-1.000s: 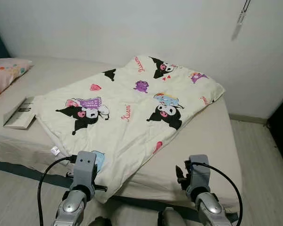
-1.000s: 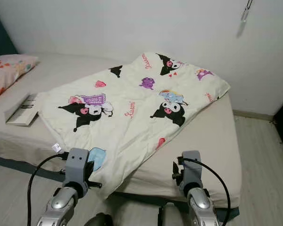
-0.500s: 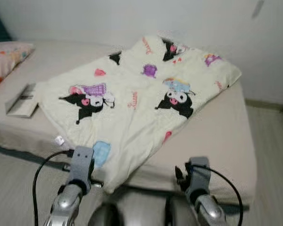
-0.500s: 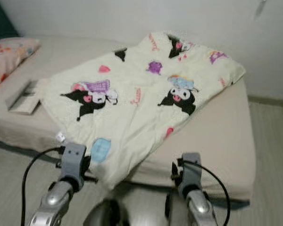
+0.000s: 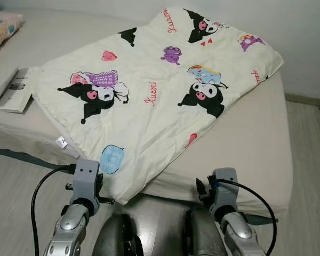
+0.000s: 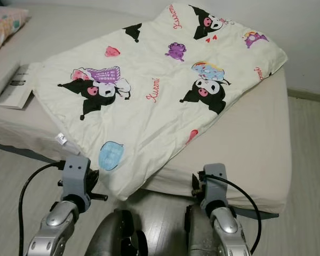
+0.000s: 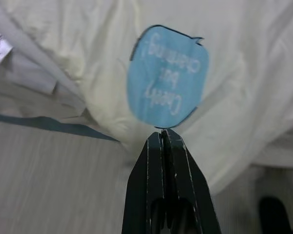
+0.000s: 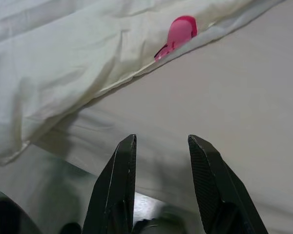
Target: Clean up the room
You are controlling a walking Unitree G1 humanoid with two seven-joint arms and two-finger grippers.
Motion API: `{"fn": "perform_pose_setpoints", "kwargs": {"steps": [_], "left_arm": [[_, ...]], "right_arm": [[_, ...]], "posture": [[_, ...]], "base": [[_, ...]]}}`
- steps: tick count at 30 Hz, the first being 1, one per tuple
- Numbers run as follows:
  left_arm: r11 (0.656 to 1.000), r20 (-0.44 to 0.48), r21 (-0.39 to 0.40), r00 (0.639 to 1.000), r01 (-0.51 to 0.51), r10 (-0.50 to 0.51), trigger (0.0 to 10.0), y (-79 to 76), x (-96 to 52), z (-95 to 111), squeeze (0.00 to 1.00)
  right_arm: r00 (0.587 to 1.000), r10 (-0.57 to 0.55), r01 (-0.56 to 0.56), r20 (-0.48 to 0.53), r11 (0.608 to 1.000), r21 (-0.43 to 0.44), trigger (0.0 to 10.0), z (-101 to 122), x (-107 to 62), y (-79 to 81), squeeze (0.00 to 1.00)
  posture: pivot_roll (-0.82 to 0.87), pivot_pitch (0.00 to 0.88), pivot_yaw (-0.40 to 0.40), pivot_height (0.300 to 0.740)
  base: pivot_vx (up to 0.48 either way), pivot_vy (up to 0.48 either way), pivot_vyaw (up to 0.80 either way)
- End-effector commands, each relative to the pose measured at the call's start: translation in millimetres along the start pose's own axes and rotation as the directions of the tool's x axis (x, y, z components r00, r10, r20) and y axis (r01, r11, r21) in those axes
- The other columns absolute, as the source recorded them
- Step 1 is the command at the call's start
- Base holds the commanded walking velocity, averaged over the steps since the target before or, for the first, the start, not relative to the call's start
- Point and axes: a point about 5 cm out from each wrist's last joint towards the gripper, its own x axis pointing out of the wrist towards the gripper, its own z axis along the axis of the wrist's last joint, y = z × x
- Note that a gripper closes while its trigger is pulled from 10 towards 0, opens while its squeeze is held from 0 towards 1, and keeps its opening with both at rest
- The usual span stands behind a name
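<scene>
Blanket (image 5: 154, 90), cream with black, purple and pink cartoon prints, is spread diagonally across the bed (image 5: 250, 149); its near corner hangs over the bed's front edge toward the floor (image 5: 16, 186). A white care tag (image 5: 61, 141) is seen at the blanket's left edge. A book (image 5: 10, 90) lies on the mattress just beside the blanket's left side, and a patterned pillow (image 5: 2, 26) is partly seen at the far left. A white wall (image 5: 298, 37) runs behind the bed.

Left gripper (image 7: 162, 137) is held low in front of the bed, fingers pressed together with nothing between them; in the left wrist view the tips are pointed at the blue speech-bubble print (image 7: 167, 77) near the hanging corner, whether touching the cloth cannot be told. Right gripper (image 8: 161, 146) is held in front of the bed edge, fingers spread apart and empty, aimed at the bare beige sheet below the blanket's edge, where a pink heart print (image 8: 178, 31) is visible. Both silver arms are seen at the bottom of the head views.
</scene>
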Motion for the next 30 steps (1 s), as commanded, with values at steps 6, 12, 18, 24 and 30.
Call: {"fn": "perform_pose_setpoints", "kwargs": {"steps": [6, 12, 18, 24, 30], "left_arm": [[0.996, -0.061, -0.028, 0.995, -0.082, 0.080, 10.0, 1.7, -13.2, -21.5, 0.00], [0.994, -0.068, -0.015, 0.992, -0.105, 0.104, 10.0, 9.9, -22.2, -24.7, 0.00], [0.992, -0.066, -0.007, 0.990, -0.126, 0.125, 10.0, 16.3, -25.2, -23.7, 0.00], [0.993, -0.062, 0.003, 0.991, -0.119, 0.119, 10.0, 15.5, -24.7, -21.5, 0.00], [0.994, -0.060, 0.006, 0.992, -0.113, 0.114, 10.0, 14.7, -24.4, -20.9, 0.00]], "right_arm": [[0.999, -0.037, 0.039, 0.026, 0.997, -0.071, 10.0, 7.9, -5.3, -21.9, 0.00], [1.000, -0.023, 0.025, 0.020, 0.997, -0.073, 10.0, 8.2, -3.4, -25.4, 0.00], [1.000, 0.001, 0.000, 0.016, 0.999, -0.040, 10.0, 8.7, 1.8, -21.1, 0.00], [1.000, 0.006, -0.005, 0.024, 1.000, -0.025, 10.0, 10.2, 4.6, -17.5, 0.00], [1.000, 0.005, -0.004, 0.020, 1.000, -0.024, 10.0, 8.8, 3.6, -17.0, 0.00]], "posture": [[-0.13, 0.368, -0.070, 0.635], [-0.11, 0.364, -0.076, 0.635], [-0.10, 0.363, -0.069, 0.625], [-0.09, 0.365, -0.056, 0.600], [-0.09, 0.369, -0.050, 0.600]], "base": [[0.000, 0.000, 0.00], [0.000, 0.000, 0.00], [0.000, 0.000, 0.00], [0.000, 0.000, 0.00], [0.000, 0.000, 0.00]]}}
